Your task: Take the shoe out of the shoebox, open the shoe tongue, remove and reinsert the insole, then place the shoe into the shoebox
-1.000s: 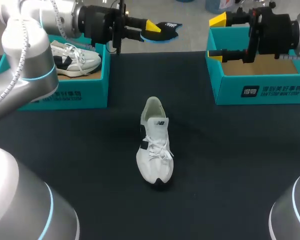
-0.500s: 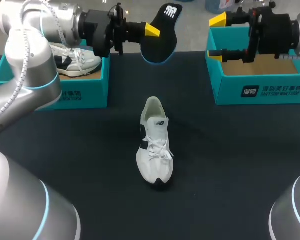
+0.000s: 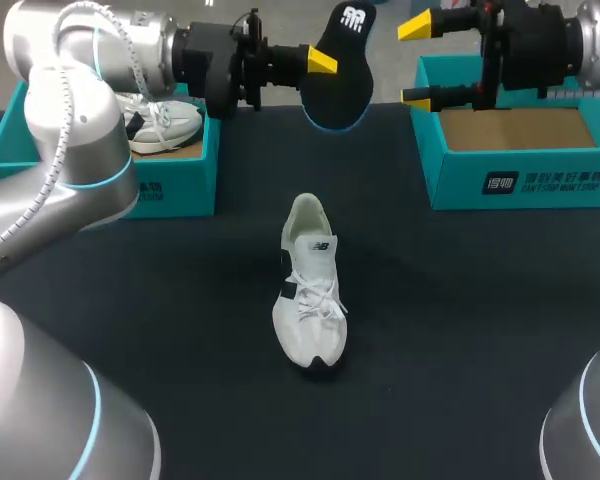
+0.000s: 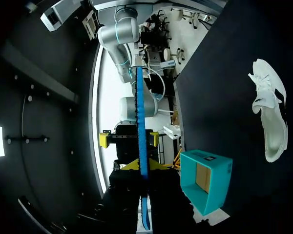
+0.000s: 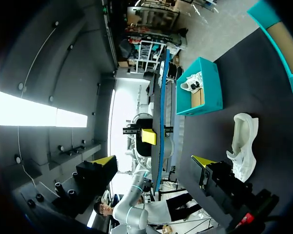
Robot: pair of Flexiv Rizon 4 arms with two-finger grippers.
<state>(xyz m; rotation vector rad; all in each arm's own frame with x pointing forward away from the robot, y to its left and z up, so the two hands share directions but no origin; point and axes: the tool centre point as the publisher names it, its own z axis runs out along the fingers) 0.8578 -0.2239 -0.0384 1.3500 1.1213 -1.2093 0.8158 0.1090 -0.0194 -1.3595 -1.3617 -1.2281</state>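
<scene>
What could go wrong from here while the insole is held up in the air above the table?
The left tool pinches the insole only by one edge, so it might slip or twist loose. The open right tool is close beside the insole; a handover could end in a bump or a missed grip. The shoe lies unheld on the table, so pushing the insole back in could shove it away.

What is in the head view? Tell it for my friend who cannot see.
The left end effector holds a black insole in the air over the far side of the dark table, facing the open right end effector. A white shoe lies mid-table between two teal boxes; the left box holds another shoe, the right box is empty.
</scene>
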